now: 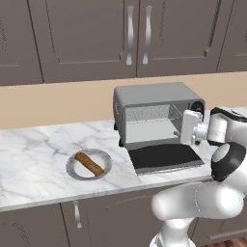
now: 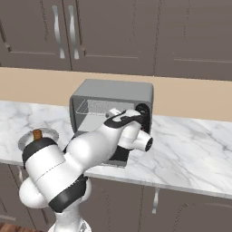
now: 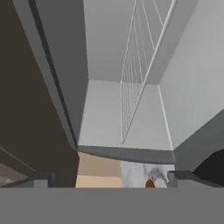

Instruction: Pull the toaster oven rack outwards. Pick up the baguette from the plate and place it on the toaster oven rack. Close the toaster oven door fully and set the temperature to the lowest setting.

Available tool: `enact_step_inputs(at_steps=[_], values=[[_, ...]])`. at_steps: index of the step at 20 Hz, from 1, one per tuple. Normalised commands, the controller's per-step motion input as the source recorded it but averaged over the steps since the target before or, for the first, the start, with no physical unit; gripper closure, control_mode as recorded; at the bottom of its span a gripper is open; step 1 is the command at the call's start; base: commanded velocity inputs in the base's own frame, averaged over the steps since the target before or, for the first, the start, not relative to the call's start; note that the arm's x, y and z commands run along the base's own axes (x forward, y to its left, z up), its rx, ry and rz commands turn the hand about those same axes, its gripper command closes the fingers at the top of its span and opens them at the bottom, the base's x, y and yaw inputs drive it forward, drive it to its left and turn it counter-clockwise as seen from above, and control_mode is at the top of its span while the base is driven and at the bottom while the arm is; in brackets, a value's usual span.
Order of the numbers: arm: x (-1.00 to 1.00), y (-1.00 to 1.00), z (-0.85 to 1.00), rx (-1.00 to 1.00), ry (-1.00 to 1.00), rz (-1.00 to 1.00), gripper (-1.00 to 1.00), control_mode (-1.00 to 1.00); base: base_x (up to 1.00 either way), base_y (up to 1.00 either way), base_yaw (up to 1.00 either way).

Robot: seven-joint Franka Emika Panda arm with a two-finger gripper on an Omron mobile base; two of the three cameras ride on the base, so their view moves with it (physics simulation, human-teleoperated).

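One toaster oven rack [image 3: 139,65] sits inside the toaster oven [image 1: 157,116] cavity — thin stiff wire, light I'd guess, and probably best hooked by its front bar since it should slide rather than lift. One toaster oven door [image 1: 166,158] is dropped flat on the counter [image 1: 34,159]. One baguette [image 1: 89,163] lies on the one plate [image 1: 102,155], well left of the oven — crusty, likely firm enough for a mid-length pinch. One gripper [image 3: 109,179], fingers spread wide and empty, is at the oven mouth.

Marble counter [image 1: 34,154] carries the toaster oven [image 1: 154,113] (door seemingly down) and plate [image 1: 72,166]
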Motion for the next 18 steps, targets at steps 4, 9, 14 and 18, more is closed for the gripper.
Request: enact_step_inputs(at_steps=[4, 9, 14, 18], values=[[0.15, -0.02, -0.16, 0.00, -0.04, 0.00, -1.00, -1.00, 0.00, 0.00, 0.00], [0.36, 0.00, -0.21, 0.00, -0.09, 0.00, -1.00, -1.00, 0.00, 0.00, 0.00], [0.32, 0.00, -0.09, 0.02, 0.00, 0.00, -1.00, -1.00, 0.00, 0.00, 0.00], [0.36, 0.00, -0.02, 0.00, 0.00, 0.00, -1.00, -1.00, 0.00, 0.00, 0.00]])
